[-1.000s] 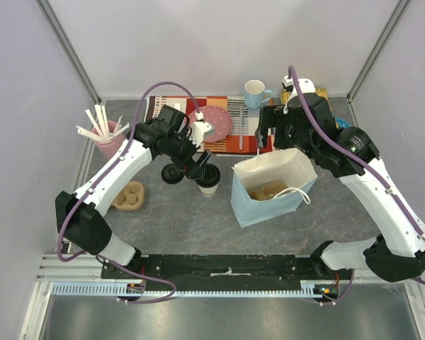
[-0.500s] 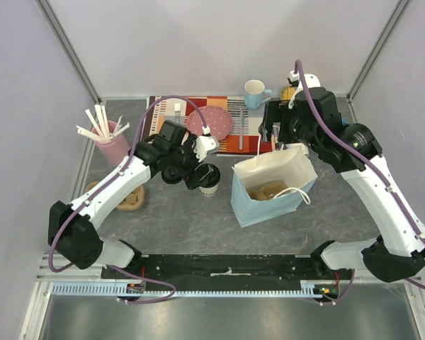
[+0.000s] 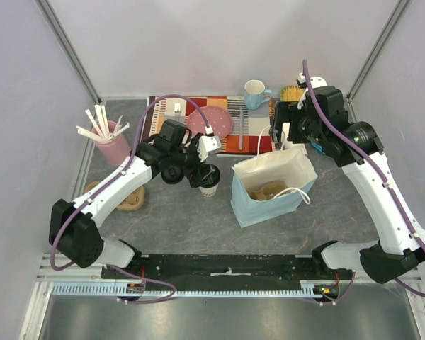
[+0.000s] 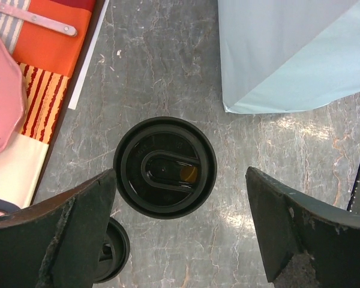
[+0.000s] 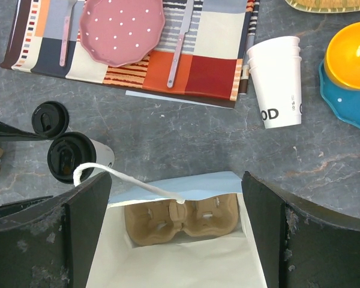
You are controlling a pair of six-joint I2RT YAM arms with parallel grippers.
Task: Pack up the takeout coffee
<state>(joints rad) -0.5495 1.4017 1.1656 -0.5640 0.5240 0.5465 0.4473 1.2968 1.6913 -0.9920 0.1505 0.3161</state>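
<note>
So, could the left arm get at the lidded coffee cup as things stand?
Probably yes: the left gripper hangs open above the coffee cup, fingers either side, nothing between; the bag stands clear.

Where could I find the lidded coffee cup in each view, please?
Top external: cup at centre, just left of the bag.
Left wrist: cup dead centre, lid up; bag upper right.
Right wrist: cup at left edge; bag bottom centre.
Shared landmark: the bag.

Overhead from near side, wrist views roughly straight down, left closer, all sharing lidded cup [image 4: 165,167].
</note>
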